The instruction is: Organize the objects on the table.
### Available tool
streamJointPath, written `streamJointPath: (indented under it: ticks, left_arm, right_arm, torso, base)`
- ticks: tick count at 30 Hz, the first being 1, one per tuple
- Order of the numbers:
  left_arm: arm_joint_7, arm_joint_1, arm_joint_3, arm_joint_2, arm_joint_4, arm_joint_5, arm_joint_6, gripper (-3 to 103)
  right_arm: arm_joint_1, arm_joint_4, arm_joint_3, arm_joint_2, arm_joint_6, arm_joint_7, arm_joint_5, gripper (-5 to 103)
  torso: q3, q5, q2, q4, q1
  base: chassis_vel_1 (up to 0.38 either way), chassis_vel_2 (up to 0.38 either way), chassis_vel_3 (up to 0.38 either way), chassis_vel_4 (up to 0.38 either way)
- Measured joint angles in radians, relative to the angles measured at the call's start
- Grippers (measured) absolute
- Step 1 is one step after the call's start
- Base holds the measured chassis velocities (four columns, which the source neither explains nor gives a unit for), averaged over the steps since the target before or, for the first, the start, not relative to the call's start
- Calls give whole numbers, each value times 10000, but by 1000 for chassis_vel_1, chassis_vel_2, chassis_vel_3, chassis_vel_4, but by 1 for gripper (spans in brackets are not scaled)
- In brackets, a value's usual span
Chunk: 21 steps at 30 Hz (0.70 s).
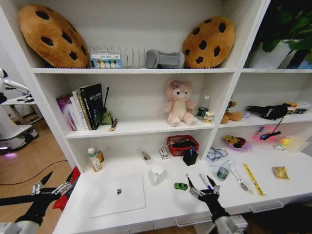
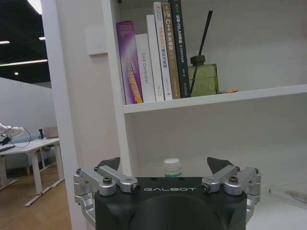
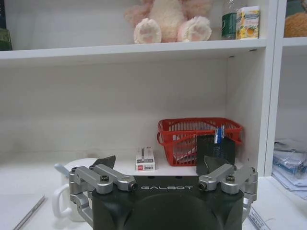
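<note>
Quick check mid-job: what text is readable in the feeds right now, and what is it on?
"GALBOT": left gripper body.
"GALBOT": right gripper body.
"DAS Controller": white book spine.
"C++": tan book spine; the rest is unreadable.
Other book spines, small box, yellow carton: too small to read.

White shelf unit (image 1: 141, 70), wood floor (image 1: 29, 165), far white desk (image 2: 33, 146), ceiling lights (image 2: 36, 5).

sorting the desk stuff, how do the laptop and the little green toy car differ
The silver laptop is broad, flat and closed, spreading over the left part of the table; the green toy car is tiny by comparison. The laptop is pale silver with a dark logo; the car is bright green. The car sits just ahead of the right gripper, while the laptop lies between both arms, nearer the left gripper. Both rest untouched on the white surface.
</note>
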Motion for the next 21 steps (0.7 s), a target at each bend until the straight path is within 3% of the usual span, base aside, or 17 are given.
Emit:
streamJointPath:
  ticks: [3, 5, 6, 8, 9, 10, 13, 21]
  left_arm:
    - [76, -38, 88, -236, -21, 61, -67, 100]
    - [111, -99, 149, -329, 113, 131, -127, 100]
    - [111, -99, 149, -329, 113, 131, -127, 100]
    - [118, -151, 154, -352, 237, 143, -149, 100]
    - [118, -161, 153, -361, 268, 146, -158, 100]
    - [118, -161, 153, -361, 268, 146, -158, 100]
    - [125, -181, 195, -427, 320, 192, -174, 100]
    - [122, -200, 304, -753, 480, 466, -177, 100]
  right_arm:
    - [-6, -12, 175, -340, -265, -209, 23, 100]
    - [122, -59, 431, -1351, -206, -677, 539, 100]
    - [122, -59, 431, -1351, -206, -677, 539, 100]
    - [274, -180, 800, -2104, 115, -2174, 1554, 100]
    - [402, -359, 1160, -2475, 231, -3316, 2016, 100]
    - [402, -359, 1160, -2475, 231, -3316, 2016, 100]
    - [1407, -1710, 1936, -3540, 581, -6449, 2680, 100]
    - [2456, -3968, 2196, -4672, 731, -7849, 3407, 100]
  torso:
    - [0, -1, 0, 1, 0]
    - [0, 0, 0, 3, 0]
    - [0, 0, 0, 3, 0]
    - [0, 3, -1, 3, 0]
    - [1, 1, 0, -2, 0]
    - [1, 1, 0, -2, 0]
    - [0, 4, 0, 1, 0]
    - [2, 3, 0, 1, 1]
  base:
    - [0, 0, 0, 0]
    - [0, 0, 0, 0]
    - [0, 0, 0, 0]
    - [0, 0, 0, 0]
    - [0, 0, 0, 0]
    - [0, 0, 0, 0]
    - [0, 0, 0, 0]
    - [0, 0, 0, 0]
